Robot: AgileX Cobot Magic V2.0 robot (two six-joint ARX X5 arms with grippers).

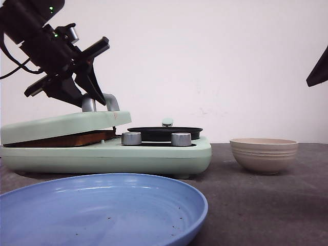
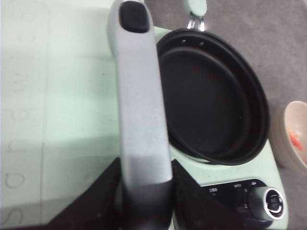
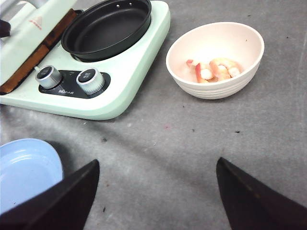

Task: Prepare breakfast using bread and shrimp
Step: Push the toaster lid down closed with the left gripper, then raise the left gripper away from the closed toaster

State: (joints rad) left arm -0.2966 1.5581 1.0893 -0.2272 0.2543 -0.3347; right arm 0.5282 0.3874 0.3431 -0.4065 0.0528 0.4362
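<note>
left arm [image 1: 38, 36]: black housing, silver round fitting, small green lights, black cable at side | left gripper [image 1: 95, 95]: flat black angular fingers | right gripper [image 3: 153, 191]: two dark wedge-shaped fingers, matte

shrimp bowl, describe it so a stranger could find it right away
Find the mint-green breakfast maker on the grey table. Right of it, apart, sits a small cream ribbed bowl holding the orange-and-white shrimp. The only other dish is a flat blue plate.

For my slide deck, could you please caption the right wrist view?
Open right gripper hovers over the table, with shrimp in a cream bowl beside the mint breakfast maker.
</note>
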